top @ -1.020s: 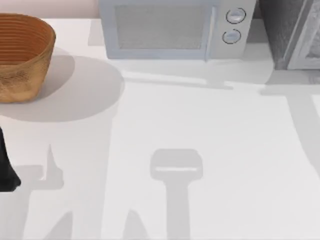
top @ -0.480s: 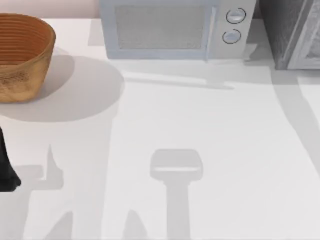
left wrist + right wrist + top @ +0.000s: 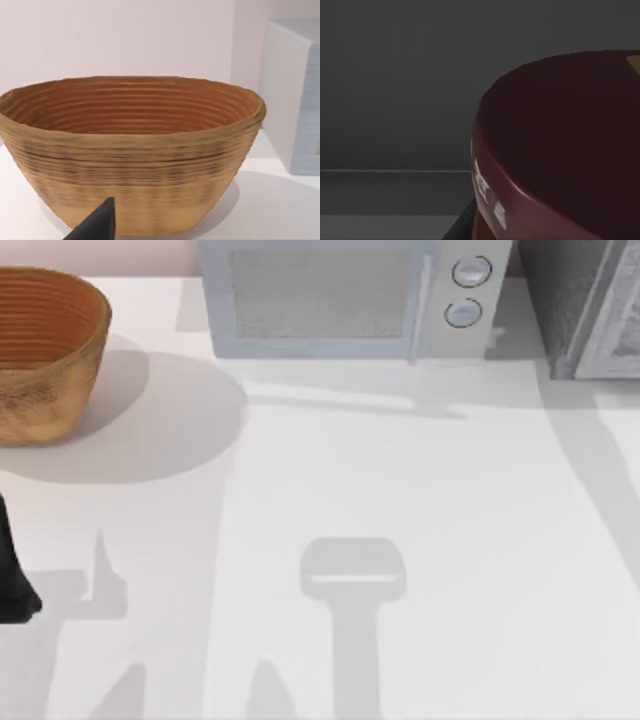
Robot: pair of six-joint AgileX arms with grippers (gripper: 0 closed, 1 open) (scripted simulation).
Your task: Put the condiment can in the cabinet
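The condiment can's dark maroon lid (image 3: 560, 135) looms very close in the right wrist view, held in my right gripper (image 3: 470, 220), whose dark finger edge (image 3: 462, 226) shows beside it. Behind the can lie a dark grey wall and floor. In the top view the cabinet (image 3: 585, 300), speckled grey with a pale framed door, stands at the table's back right corner. My left gripper (image 3: 97, 225) is parked at the table's left edge (image 3: 12, 580), facing the basket.
A woven brown basket (image 3: 45, 350) sits at the back left and also appears as the basket (image 3: 130, 150) in the left wrist view. A white microwave (image 3: 340, 300) with two round knobs stands at the back middle, left of the cabinet.
The arm shadow on the table's right side has shifted slightly left, up to the cabinet's foot. The left arm, basket and microwave have not moved.
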